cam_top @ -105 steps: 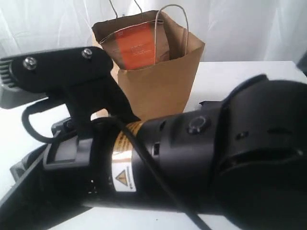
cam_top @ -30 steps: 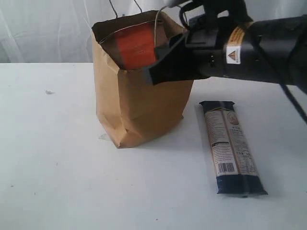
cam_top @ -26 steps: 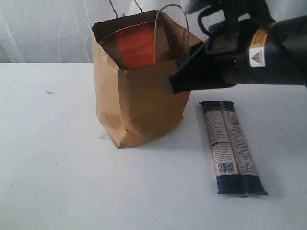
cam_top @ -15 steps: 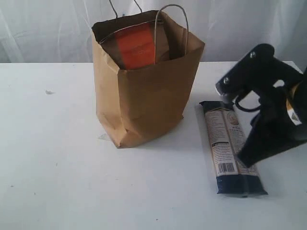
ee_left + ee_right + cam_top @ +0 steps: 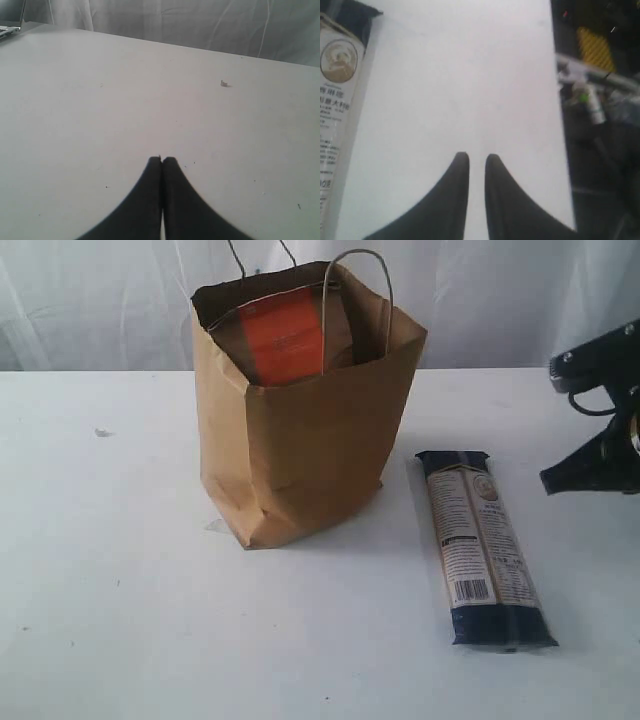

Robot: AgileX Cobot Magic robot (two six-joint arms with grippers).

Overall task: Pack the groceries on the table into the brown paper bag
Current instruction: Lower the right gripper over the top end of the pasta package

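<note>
Paper bag (image 5: 310, 450) is brown, pouch (image 5: 285, 335) label orange, pasta packet (image 5: 483, 545) dark, table (image 5: 110, 570) white.

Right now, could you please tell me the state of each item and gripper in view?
brown paper bag: upright, top open.
brown pouch with orange label: standing inside the bag, top showing.
long dark pasta packet: lying flat on the table beside the bag, apart from it, unheld.
left gripper: shut, empty.
right gripper: slightly open, empty.
</note>
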